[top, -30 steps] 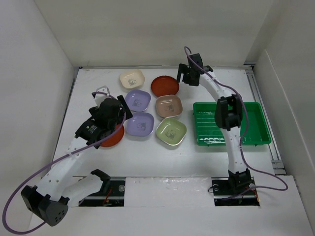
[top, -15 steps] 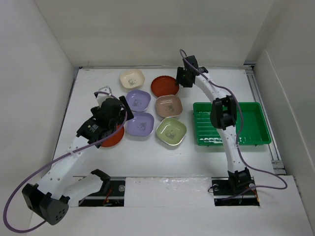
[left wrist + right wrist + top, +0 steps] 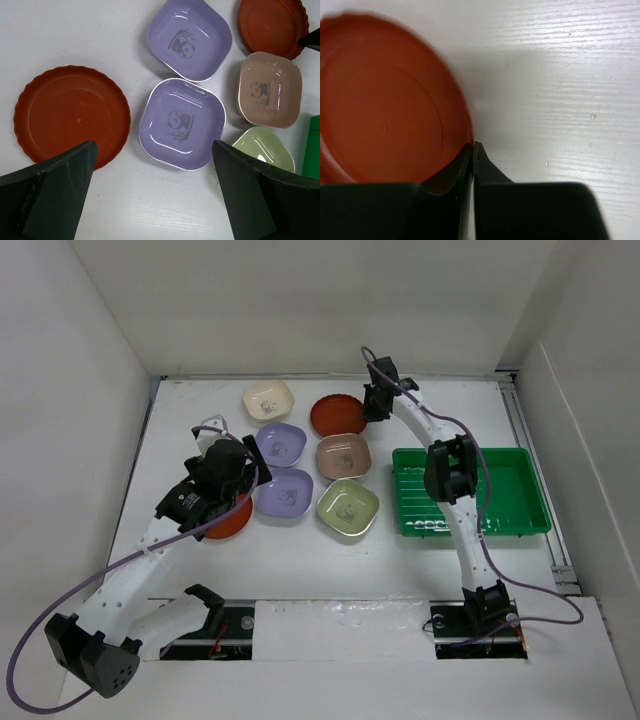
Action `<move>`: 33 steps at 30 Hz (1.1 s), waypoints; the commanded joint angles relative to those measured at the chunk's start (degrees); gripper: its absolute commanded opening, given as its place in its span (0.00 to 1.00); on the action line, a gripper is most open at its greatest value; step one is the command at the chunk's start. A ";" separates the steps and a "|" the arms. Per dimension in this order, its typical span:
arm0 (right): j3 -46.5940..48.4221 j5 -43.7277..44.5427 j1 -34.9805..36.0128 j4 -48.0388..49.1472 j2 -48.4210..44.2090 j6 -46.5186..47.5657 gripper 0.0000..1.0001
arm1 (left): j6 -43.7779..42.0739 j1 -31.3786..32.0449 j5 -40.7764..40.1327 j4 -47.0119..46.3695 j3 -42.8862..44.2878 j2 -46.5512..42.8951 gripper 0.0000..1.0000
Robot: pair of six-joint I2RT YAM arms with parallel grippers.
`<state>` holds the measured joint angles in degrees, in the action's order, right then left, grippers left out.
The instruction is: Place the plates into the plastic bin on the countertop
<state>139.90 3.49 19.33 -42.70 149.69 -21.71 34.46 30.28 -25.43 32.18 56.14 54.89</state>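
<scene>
**A:** From above, which arm was nearer the far red plate (image 3: 335, 416)?

**B:** The right one. The right pincer (image 3: 374, 402) stood at that plate's right rim, so the plate lay just to its left. The bin (image 3: 515, 490) lay to its right and back toward the bases, well apart, with no plate in it.

**A:** And the left pincer (image 3: 238, 478)?

**B:** It hung over the near red plate (image 3: 222, 522). The far one was well off, ahead of it and to its right.

**A:** What did the left wrist show?

**B:** That pincer was spread wide and held nothing. The near red plate lay flat by its left finger, and a lavender plate (image 3: 182, 125) lay ahead between the two fingers. The far red plate sat at the far right corner, with the tip of the right pincer just showing beside it.

**A:** And the right wrist?

**B:** The fingers were closed together, with only a thin seam between them. The plate's rim met that seam right at the tips. The plate spread ahead and to the left, and bare worktop (image 3: 560, 75) lay to the right. I couldn't tell whether the rim was actually nipped.

**A:** How did the plate look?

**B:** It was round, orange-red, glossy and shallow, with a low rim, and it lay flat. Being round it has no long axis, so I'd judge any point on the rim would serve. The carry would run right and back to the bin.
</scene>
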 commanded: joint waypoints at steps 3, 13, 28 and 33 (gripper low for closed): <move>2.06 -1.72 -1.83 1.46 0.44 -3.41 0.00 | -1.32 -0.05 0.65 -1.16 -0.33 -1.28 1.00; -12.87 -1.11 -6.49 15.26 -19.85 -15.63 0.00 | -0.80 -0.05 -1.02 -0.63 0.20 -1.80 1.00; -70.39 9.17 -14.31 17.47 -67.48 -23.37 0.00 | 0.26 -0.05 -2.08 -0.10 0.20 -3.12 1.00; -83.54 7.94 -16.26 16.33 -83.75 -24.52 0.00 | -0.27 -0.05 0.02 -0.72 0.20 -3.13 1.00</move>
<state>59.31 10.85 3.49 -28.45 72.05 -44.49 34.30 30.28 -25.87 32.38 56.14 52.77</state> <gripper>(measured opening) 0.020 0.993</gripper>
